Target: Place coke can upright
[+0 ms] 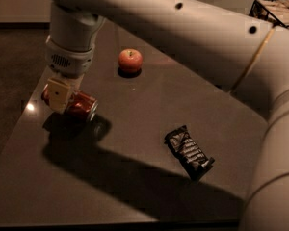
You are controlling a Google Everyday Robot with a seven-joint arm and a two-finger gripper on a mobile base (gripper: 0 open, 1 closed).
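The coke can [81,105] is red with a silver end and lies on its side, held a little above the dark table [135,191] near its left edge. Its shadow falls on the tabletop just beneath it. My gripper [62,96] comes down from above and is shut on the can, with a beige finger [57,94] across the can's left part. The can's far left end shows just left of that finger.
A round red apple [130,60] sits at the back of the table. A dark crumpled snack packet [189,151] lies right of centre. My large pale arm [221,42] spans the top and right of the view. A wire basket [274,8] stands at the far right.
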